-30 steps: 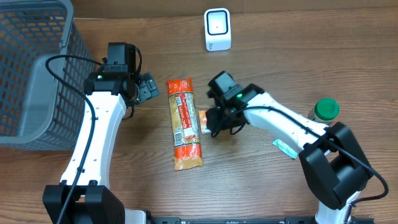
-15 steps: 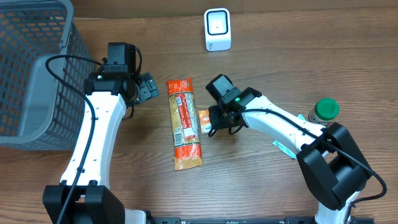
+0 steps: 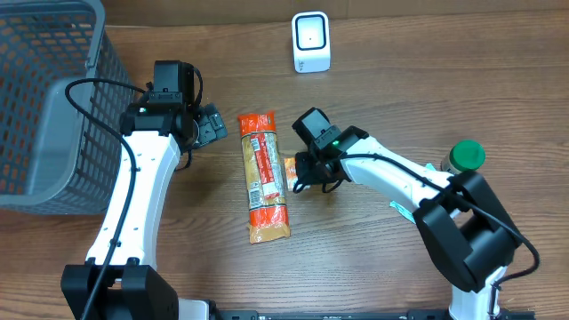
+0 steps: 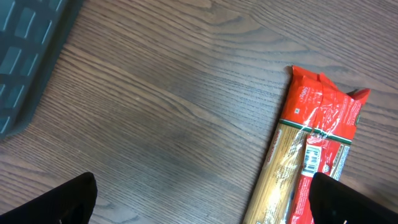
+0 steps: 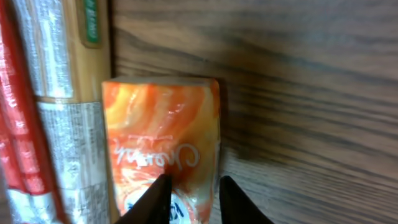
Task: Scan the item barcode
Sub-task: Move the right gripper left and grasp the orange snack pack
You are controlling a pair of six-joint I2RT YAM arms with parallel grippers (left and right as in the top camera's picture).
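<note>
Overhead: right arm [image 3: 391, 173] reaches left, right tool [image 3: 300, 176] over orange packet [image 3: 288, 167].

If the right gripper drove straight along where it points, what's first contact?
Most likely the small orange packet. The right gripper points down at the packet's edge away from the pasta pack, with the table beneath. How close the gripper is to the packet is unclear.
</note>
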